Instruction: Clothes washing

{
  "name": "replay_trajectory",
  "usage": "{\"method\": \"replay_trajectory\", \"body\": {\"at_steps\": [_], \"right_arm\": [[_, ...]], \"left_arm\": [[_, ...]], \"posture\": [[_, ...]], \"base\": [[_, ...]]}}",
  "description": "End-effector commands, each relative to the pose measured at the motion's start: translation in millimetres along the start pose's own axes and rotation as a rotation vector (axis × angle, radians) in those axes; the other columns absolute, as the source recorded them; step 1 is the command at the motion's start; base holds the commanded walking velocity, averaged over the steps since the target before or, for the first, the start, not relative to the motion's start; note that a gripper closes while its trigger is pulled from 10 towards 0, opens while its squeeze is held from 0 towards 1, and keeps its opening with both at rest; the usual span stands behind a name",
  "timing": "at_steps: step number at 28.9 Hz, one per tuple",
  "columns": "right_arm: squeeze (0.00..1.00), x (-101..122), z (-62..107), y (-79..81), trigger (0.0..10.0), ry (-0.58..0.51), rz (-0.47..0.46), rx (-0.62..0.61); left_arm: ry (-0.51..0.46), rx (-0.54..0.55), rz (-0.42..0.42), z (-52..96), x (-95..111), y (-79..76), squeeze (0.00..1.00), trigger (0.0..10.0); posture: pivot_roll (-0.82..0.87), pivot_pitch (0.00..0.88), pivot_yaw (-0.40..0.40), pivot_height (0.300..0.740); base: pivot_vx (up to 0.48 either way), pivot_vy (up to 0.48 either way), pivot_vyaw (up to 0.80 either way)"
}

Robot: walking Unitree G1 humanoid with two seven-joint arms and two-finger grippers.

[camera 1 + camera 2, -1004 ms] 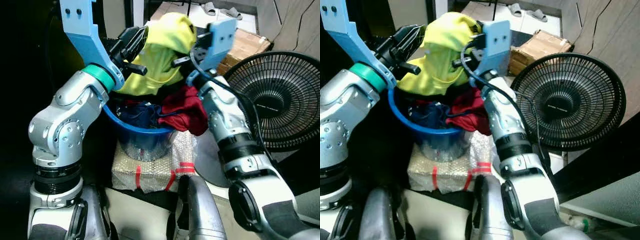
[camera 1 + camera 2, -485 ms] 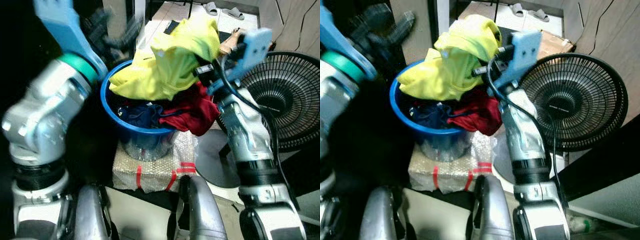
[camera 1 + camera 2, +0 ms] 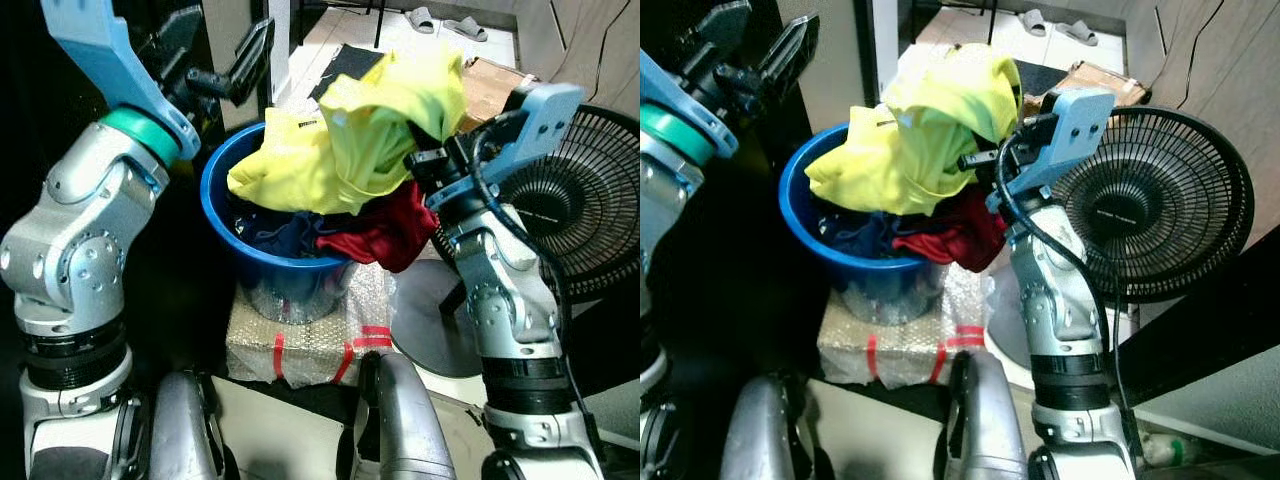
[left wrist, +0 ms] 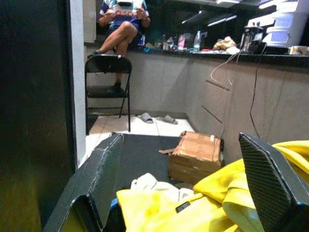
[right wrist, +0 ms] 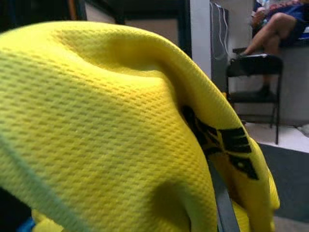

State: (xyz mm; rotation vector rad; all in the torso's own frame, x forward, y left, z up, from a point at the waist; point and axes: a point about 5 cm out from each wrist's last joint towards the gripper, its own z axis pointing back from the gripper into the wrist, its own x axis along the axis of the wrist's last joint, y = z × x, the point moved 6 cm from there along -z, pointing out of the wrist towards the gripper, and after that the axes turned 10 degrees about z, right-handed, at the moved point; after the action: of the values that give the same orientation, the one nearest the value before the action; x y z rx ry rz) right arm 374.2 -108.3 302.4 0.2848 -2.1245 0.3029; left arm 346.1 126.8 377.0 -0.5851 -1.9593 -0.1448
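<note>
Tiled floor runs behind a blue bucket (image 3: 222,215) heaped with clothes. Right gripper (image 3: 425,160) has its jaws closed on the yellow shirt (image 3: 370,140), raised over the bucket; left gripper (image 3: 215,60) hovers spread, empty. Lift higher until the hem clears the rim.

Four cameras: a stereo pair on the head, one on each wrist

Head pair looking forward and steeply down past both silver arms onto the blue bucket (image 3: 225,215) of laundry, the bubble-wrapped box (image 3: 300,340) under it and the black fan (image 3: 1160,200), same scene in both with a slight sideways offset. Left wrist camera sighting level along two parted black fingers (image 4: 96,183), from close above the yellow shirt (image 4: 227,193), toward a folding chair (image 4: 108,87) and seated person (image 4: 123,24). Right wrist camera pressed right up against the same shirt's mesh, with that chair (image 5: 253,82) and person behind
</note>
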Motion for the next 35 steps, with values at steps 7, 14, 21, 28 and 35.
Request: {"method": "replay_trajectory", "body": {"at_steps": [7,14,21,28,35], "right_arm": [[0.00,-2.5,8.9,2.7,10.0,0.023,0.053,-0.012],[0.00,4.3,14.1,14.2,10.0,0.034,-0.029,0.111],[0.00,41.2,35.1,44.8,10.0,-0.060,-0.501,0.375],[0.00,42.3,40.5,47.3,10.0,-0.048,-0.465,0.421],[0.00,26.2,35.5,28.4,10.0,0.034,-0.377,0.339]], "left_arm": [[0.034,0.031,-0.014,3.3,-14.6,3.5,0.00,10.0],[0.140,-0.180,0.036,22.3,-27.2,-27.3,0.00,10.0],[0.158,-0.298,0.175,34.4,-28.6,-43.7,0.00,10.0],[0.167,-0.349,0.209,38.6,-28.3,-50.4,0.00,10.0],[0.191,-0.357,0.207,44.4,-29.9,-47.3,0.00,10.0]], "posture": [[0.05,0.083,0.006,0.539],[0.05,0.083,0.008,0.572],[0.05,0.084,0.005,0.596],[0.04,0.076,0.007,0.615],[0.05,0.069,0.002,0.644]], "base": [[0.000,0.000,0.00],[0.000,0.000,0.00],[0.000,0.000,0.00],[0.000,0.000,0.00],[0.000,0.000,0.00]]}}
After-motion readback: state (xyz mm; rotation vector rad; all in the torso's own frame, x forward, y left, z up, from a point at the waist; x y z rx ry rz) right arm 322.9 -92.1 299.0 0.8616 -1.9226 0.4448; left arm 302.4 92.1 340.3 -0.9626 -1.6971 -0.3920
